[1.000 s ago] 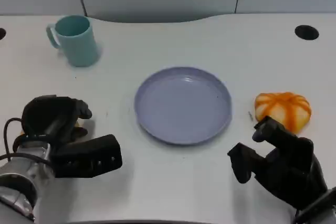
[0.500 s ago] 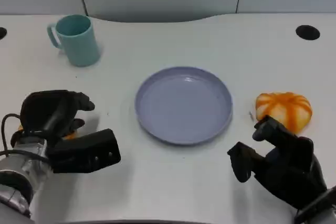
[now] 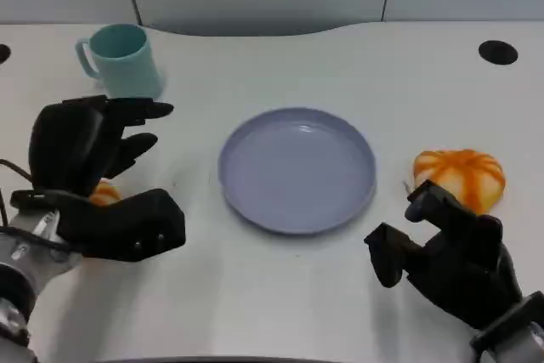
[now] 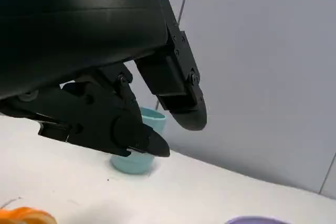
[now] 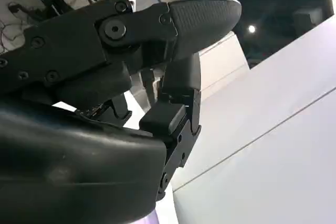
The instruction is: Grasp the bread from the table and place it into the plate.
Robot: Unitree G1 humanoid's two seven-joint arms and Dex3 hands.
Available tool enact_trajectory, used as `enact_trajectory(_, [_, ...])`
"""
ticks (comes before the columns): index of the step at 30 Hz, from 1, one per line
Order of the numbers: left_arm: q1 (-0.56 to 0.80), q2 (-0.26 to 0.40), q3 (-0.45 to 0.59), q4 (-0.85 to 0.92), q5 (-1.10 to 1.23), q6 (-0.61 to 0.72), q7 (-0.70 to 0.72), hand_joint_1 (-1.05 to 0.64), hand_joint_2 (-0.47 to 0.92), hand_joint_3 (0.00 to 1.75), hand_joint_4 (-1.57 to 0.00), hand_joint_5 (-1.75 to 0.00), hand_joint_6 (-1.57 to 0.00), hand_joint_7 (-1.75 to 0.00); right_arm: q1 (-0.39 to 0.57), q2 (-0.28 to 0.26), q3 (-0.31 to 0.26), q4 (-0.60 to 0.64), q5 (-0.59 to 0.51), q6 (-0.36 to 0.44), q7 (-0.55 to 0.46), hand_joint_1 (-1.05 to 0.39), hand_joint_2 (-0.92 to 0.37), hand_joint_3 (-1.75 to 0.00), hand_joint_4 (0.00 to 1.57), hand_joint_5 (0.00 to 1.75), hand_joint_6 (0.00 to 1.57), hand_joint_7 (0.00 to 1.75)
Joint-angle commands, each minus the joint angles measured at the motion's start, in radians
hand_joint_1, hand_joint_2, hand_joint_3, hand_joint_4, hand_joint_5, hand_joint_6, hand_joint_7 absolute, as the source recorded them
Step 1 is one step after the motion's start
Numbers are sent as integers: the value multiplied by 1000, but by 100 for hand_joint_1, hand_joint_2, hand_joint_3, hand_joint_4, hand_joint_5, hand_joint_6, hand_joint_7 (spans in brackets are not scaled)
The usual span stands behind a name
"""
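No legible text, labels, brands or numbers anywhere. Checked mug [image 3: 123, 64], plate [image 3: 297, 169], bread [image 3: 459, 178], table [image 3: 357, 65] surface, both hands: all unmarked.

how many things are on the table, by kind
bread: 2, one right of the plate, one partly hidden behind the left hand
plate: 1
mug: 1
total: 4
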Motion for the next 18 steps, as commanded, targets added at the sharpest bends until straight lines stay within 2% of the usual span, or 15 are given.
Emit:
enact_trajectory(1, [-9, 24, 6, -16, -6, 42, -52, -28, 87, 0, -78, -29, -92, 0, -10, -16, -14, 3, 7, -8, 5, -76, -92, -24, 81, 155, 73, 104])
enact_trajectory(3, [-7, 36, -2, -33, -4, 99, -139, -51, 88, 1, -61, -11, -68, 0, -8, -16, -17, 1, 9, -4, 3, -76, -92, -22, 82, 151, 74, 101])
enact_trajectory(4, [-3, 44, -7, -47, -1, 130, -181, -57, 88, 1, -57, -7, -62, 0, -6, -18, -15, -3, 8, 0, 2, -76, -92, -22, 82, 150, 75, 100])
enact_trajectory(6, [7, 57, -9, -80, -2, 180, -254, -74, 91, 3, -40, -1, -40, 0, -5, -22, -13, -7, 6, 3, 4, -76, -92, -22, 83, 151, 76, 100])
enact_trajectory(9, [52, 105, -23, -175, 21, 274, -352, -90, 92, 11, -24, 0, -20, 0, 2, -20, -12, -20, 10, 13, 0, -76, -92, -23, 82, 151, 77, 100])
enact_trajectory(18, [185, 233, 0, -386, 47, 434, -500, -101, 92, 20, -9, 0, -8, 0, -8, -24, -17, -4, 14, 27, 9, -76, -92, -22, 82, 149, 77, 97])
